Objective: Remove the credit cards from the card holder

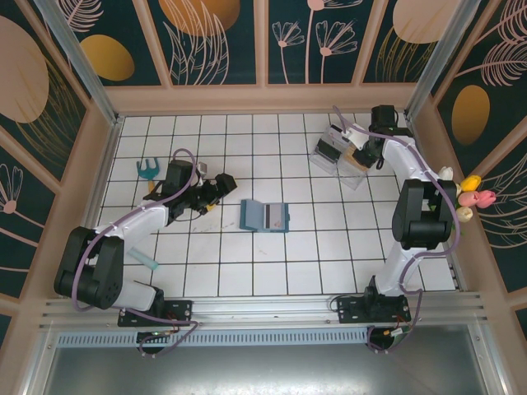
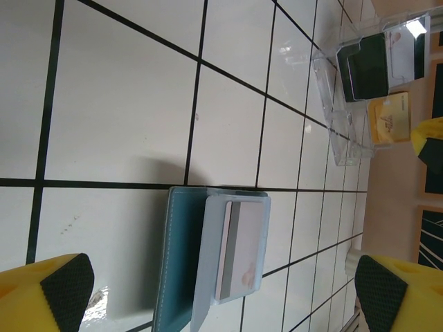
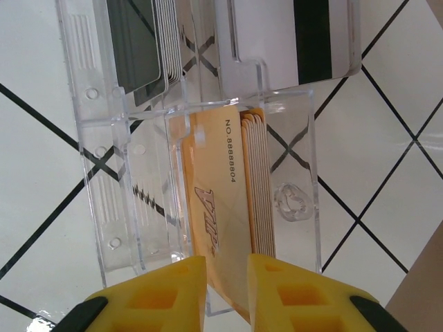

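Note:
The teal card holder (image 1: 265,216) lies open on the tiles mid-table, with a greyish credit card (image 1: 277,216) in its right half. In the left wrist view the card holder (image 2: 181,263) and that card (image 2: 243,249), striped along one edge, lie ahead of my left gripper (image 2: 225,287), which is wide open and well above the tiles. My right gripper (image 3: 227,277) hovers at the clear tray (image 3: 104,173), fingers slightly apart above a leaning yellow-orange credit card (image 3: 208,200) marked VIP, in a compartment beside a stack of the same cards. My left gripper (image 1: 224,185) sits left of the holder.
The clear tray (image 1: 339,158) at the back right also holds dark and white striped cards (image 3: 325,41). A teal toy garden fork lies at the far left, a pale teal piece (image 1: 142,262) by the left arm's base, and toy tulips (image 1: 469,193) on the right wall.

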Controlling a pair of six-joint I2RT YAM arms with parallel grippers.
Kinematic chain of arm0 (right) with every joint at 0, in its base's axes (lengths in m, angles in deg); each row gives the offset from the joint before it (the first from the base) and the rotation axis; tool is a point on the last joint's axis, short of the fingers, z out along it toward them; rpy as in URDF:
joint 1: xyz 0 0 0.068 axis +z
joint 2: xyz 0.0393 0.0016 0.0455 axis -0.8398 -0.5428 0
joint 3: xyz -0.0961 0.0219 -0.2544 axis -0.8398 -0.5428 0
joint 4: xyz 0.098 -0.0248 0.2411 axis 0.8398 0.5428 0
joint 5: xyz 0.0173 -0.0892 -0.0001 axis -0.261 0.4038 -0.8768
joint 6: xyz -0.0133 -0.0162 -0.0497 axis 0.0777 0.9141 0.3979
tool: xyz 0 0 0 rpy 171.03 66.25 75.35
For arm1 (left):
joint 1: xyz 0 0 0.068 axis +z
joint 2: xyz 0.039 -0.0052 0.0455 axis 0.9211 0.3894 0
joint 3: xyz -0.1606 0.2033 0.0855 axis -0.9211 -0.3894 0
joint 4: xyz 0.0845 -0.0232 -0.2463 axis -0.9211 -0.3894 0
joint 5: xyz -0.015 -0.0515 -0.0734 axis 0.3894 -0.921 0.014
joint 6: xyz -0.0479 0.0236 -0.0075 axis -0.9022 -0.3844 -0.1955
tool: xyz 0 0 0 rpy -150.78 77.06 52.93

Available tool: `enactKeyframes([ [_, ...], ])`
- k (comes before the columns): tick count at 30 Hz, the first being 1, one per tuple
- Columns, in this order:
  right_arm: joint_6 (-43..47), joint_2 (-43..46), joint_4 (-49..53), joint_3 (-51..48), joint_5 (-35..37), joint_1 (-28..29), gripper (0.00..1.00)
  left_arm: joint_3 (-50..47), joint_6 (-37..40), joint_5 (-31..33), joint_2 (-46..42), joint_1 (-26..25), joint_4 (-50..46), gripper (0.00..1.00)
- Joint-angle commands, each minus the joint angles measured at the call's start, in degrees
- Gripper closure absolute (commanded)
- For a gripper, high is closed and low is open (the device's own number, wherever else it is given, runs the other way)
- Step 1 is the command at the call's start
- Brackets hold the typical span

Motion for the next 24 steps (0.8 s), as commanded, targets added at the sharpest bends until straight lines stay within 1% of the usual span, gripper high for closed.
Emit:
enactKeyframes([
  [1,-0.4,2.4,-1.1,-0.4,0.7,-0.3,0.76,-0.5,0.3,-0.9,0.2,0.4,1.5,0.01],
  [5,-4.5,4.9,0.2,1.8,-3.9,-0.3,0.75,-0.7,0.7,-1.2,-0.8,0.4,1.6,0.02],
  [9,-16.0,7.9,3.5,4.5,-8.9,0.1,0.77,-1.7,1.4,-2.1,-2.7,0.3,3.1,0.02],
  [12,-27.0,11.6,2.0,1.4,-10.7,2.1,0.77,-1.5,2.1,-2.5,-3.6,-0.4,2.0,0.04],
  [14,-35.0,15.4,-2.7,-3.2,-10.0,4.3,0.77,-0.3,3.0,-1.8,-3.6,-1.6,-0.1,0.06],
  [16,-46.1,19.7,-8.1,-8.1,-7.1,6.9,0.77,1.7,3.9,0.1,-3.5,-3.7,-2.9,0.1],
  [18,-56.3,23.8,-12.5,-12.7,-3.8,10.0,0.74,3.7,4.2,1.7,-3.2,-6.3,-4.5,0.14],
  [19,-60.0,25.7,-14.3,-15.0,-3.7,12.1,0.73,4.5,3.9,2.4,-2.9,-7.6,-4.9,0.17],
  [22,-68.7,29.3,-16.5,-20.1,-0.2,18.7,0.66,6.0,1.7,2.6,-1.2,-11.1,-3.7,0.23],
  [24,-74.5,29.9,-16.0,-22.1,-1.0,21.8,0.59,6.1,0.5,1.1,0.5,-12.6,-1.4,0.28],
])
